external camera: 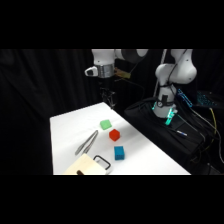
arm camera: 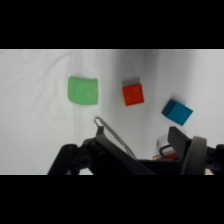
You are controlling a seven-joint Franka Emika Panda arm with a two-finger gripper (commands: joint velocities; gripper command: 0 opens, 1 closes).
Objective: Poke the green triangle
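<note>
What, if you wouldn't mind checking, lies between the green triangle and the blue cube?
The red block lies between the green triangle and the blue cube. The wrist view shows the three in a row, each apart from the others; the side view agrees.

No writing, label, brand, number or sign can be read on anything in either view.
</note>
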